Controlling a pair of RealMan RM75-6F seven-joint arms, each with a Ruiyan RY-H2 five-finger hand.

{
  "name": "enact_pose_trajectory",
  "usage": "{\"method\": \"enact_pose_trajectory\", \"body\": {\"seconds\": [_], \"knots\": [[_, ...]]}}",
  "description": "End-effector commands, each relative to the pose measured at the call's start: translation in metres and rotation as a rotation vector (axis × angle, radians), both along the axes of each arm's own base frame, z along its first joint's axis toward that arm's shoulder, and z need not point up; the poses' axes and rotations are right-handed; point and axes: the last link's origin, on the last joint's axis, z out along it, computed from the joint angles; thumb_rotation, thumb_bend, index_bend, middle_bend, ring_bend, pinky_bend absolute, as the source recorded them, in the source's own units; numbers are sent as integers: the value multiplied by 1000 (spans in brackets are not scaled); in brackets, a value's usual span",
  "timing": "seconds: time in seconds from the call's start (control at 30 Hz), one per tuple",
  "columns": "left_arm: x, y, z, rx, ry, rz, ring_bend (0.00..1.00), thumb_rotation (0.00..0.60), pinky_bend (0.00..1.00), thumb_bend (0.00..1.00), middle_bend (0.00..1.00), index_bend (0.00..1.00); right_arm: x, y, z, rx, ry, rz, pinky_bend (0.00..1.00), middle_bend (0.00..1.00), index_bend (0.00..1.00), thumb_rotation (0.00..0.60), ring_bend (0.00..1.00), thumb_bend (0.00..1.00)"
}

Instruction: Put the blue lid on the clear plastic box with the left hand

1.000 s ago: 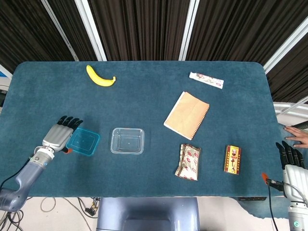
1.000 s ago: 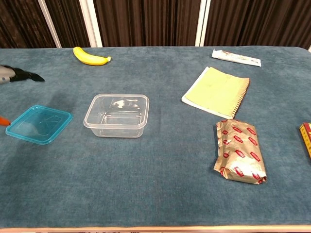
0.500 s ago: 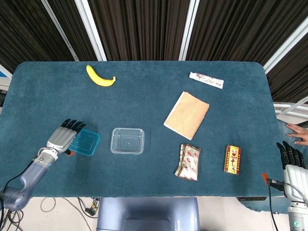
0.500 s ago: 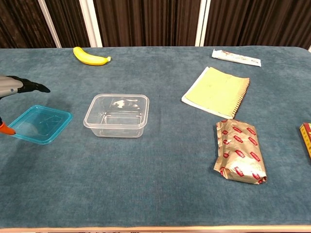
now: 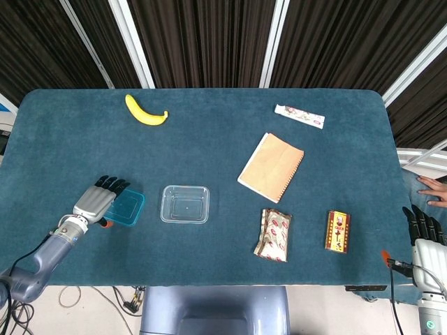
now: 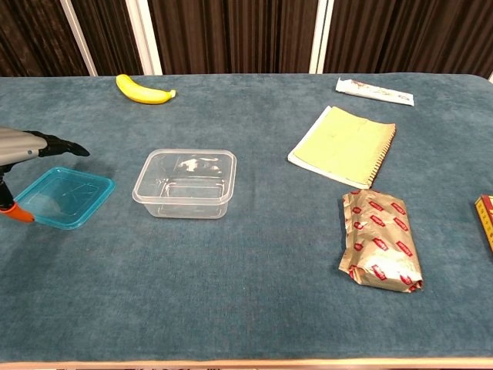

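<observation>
Head view: left robot hand (image 5: pixel 98 203) hides the blue lid's (image 5: pixel 128 208) left part.

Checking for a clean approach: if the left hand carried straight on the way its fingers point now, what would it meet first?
Probably the flat blue plastic lid: the left hand hovers over its near-left edge, fingers pointing past its far-left corner, to the far right over bare table. Height above the lid is unclear, so it might skim past and on over bare table.

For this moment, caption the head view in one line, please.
Left hand poised over the flat blue plastic lid, beside the uncovered clear plastic box.
</observation>
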Motion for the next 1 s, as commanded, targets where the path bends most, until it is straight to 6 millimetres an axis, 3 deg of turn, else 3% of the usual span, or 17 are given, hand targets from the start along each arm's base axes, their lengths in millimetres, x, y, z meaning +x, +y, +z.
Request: {"method": "enact_pose_trajectory", "body": {"seconds": [0.03,1.0], "knots": [[0,0,-4,-13,-7,-10,0,600,0,103,55,55,0,0,0,0,0,1,0,0,44,600,0,268],[-8,1,-19,-44,25,-29,0,600,0,105,95,64,-1,0,0,-6,0,-10,0,0,44,600,0,268]]}}
